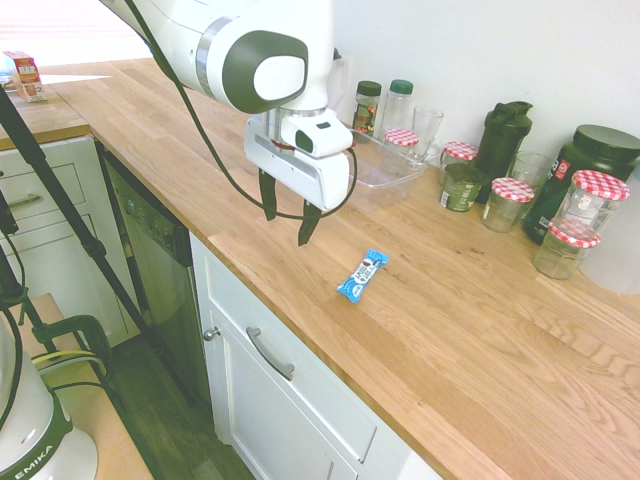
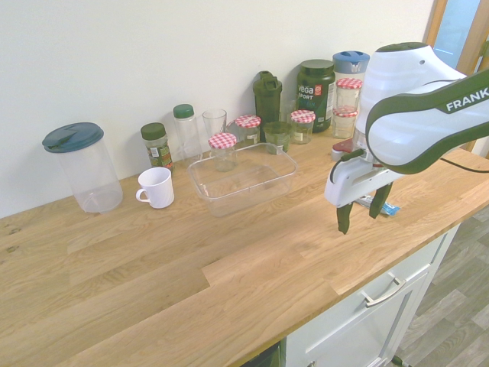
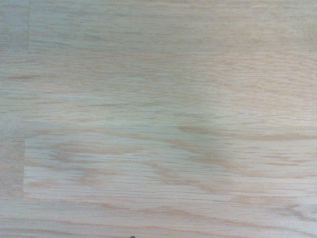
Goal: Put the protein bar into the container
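The protein bar [image 1: 362, 275] lies flat on the wooden counter in its bright blue wrapper, near the front edge. In the second exterior view only its blue end [image 2: 388, 208] peeks out behind my gripper. My gripper [image 1: 288, 213] hangs above the counter, open and empty, a short way left of the bar in the first exterior view. The same gripper [image 2: 360, 210] shows with its dark fingers spread. The container [image 2: 243, 177], a clear shallow tub, stands near the wall; it also shows behind my wrist [image 1: 385, 165]. The wrist view holds only bare wood.
Glass jars with red-checked lids [image 2: 223, 150], a drinking glass [image 2: 214, 122], spice bottles [image 2: 157, 145], a white mug [image 2: 157, 187], dark shakers [image 2: 267, 99] and a large lidded clear tub [image 2: 82, 164] line the wall. The counter's front edge [image 1: 300, 310] runs close to the bar.
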Available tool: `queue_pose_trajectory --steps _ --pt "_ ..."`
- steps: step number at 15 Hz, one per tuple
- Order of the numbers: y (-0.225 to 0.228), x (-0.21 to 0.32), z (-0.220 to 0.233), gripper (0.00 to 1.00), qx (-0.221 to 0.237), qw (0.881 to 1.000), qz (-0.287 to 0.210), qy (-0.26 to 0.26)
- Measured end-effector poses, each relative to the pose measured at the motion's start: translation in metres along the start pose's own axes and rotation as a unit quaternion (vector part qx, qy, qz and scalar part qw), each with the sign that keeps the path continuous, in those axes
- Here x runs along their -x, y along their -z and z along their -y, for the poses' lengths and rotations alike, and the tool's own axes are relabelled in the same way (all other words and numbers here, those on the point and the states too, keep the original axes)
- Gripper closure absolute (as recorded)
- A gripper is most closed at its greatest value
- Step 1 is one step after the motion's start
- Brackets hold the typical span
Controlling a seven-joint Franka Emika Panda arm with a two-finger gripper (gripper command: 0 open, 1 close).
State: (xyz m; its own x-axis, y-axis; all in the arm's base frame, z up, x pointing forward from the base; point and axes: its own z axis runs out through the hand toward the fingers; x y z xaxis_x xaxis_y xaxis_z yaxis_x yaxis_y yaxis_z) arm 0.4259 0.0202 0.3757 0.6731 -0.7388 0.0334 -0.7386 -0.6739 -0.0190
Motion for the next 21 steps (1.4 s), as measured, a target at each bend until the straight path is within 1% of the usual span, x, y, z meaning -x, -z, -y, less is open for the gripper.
queue_pose_trajectory --steps 4,8,10,12,16,21 --pt "-0.001 -0.013 -0.011 0.00 0.004 1.000 -0.002 0.003" --pt "-0.004 -0.048 -0.046 0.00 0.009 1.000 -0.002 0.006" --pt "-0.009 -0.064 -0.066 0.00 0.013 1.000 0.004 0.015" --pt "-0.014 -0.075 -0.076 0.00 0.014 0.999 0.005 0.028" --pt "-0.020 -0.088 -0.071 0.00 0.019 0.998 -0.007 0.053" --pt "-0.033 -0.112 -0.063 0.00 0.028 0.997 0.001 0.066"
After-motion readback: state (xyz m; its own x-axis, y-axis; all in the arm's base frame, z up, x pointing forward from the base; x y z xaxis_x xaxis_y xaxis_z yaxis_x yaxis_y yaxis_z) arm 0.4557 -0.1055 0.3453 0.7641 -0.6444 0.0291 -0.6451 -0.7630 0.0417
